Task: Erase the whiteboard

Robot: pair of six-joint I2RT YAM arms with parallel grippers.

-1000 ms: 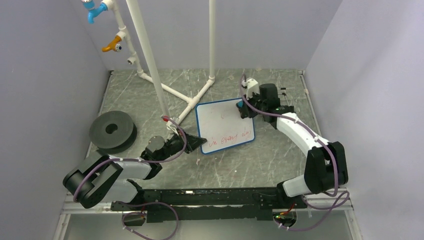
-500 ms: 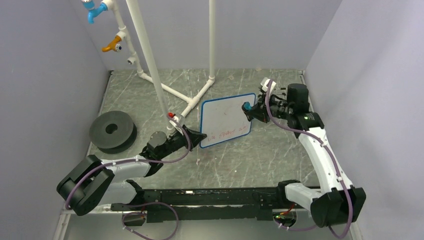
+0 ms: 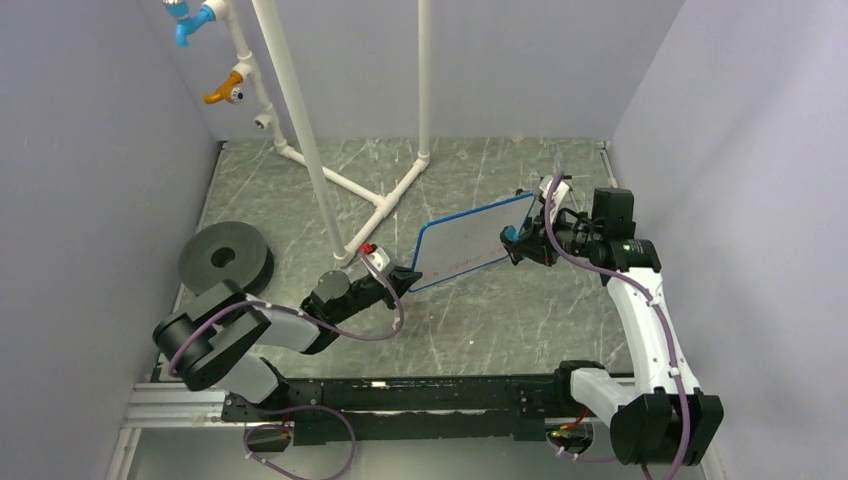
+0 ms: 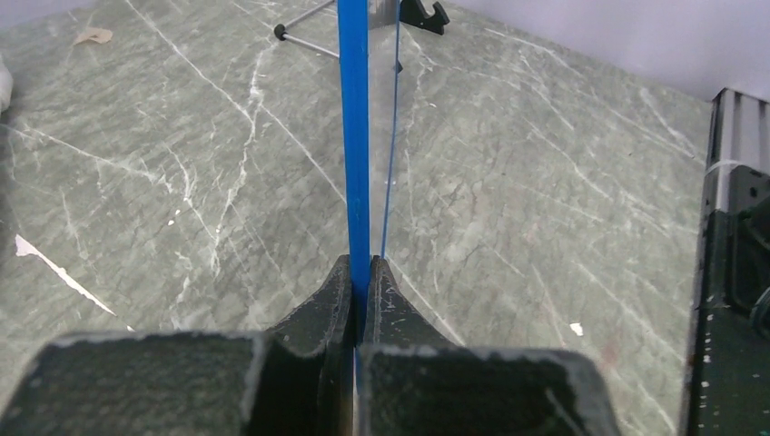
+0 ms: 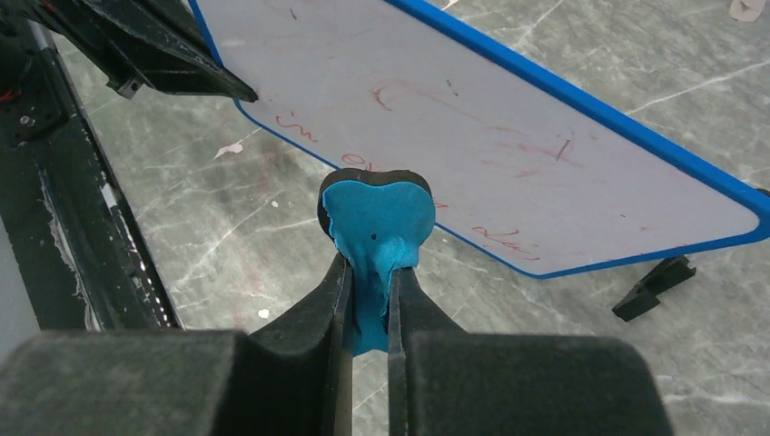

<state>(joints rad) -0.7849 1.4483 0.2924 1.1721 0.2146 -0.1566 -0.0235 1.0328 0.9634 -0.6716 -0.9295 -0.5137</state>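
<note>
So we've got the whiteboard [image 3: 470, 243] sitting right of centre over the table [image 3: 500, 330], tilted steeply with its face turned toward the right arm. From the left wrist camera we only see it edge-on, as a thin blue rim running straight away from the fingers.

Edges and room: the white pipe frame [image 3: 372, 205] is just behind the board's left end, near but apart from it. The black foam ring [image 3: 226, 258] is well off to the left. The right wall is close behind the right arm's wrist. Between the board's lower edge and the black rail [image 3: 400, 392] along the near side there's a wide stretch of bare marbled tabletop. A black stand foot [image 5: 652, 287] lies on the table below the board's far corner.

Jaws: the left gripper [image 3: 405, 277] is pinched tight on the board's near-left corner, with the rim squeezed right between the fingertips. The right gripper [image 3: 515, 240] is clamped narrow on a blue eraser pad [image 5: 377, 222], which sticks out past the fingertips. The pad's tip lines up with the board's lower edge among faint red scribbles [image 5: 508, 150]. We can't tell if it's actually touching the surface or sitting just off it.
</note>
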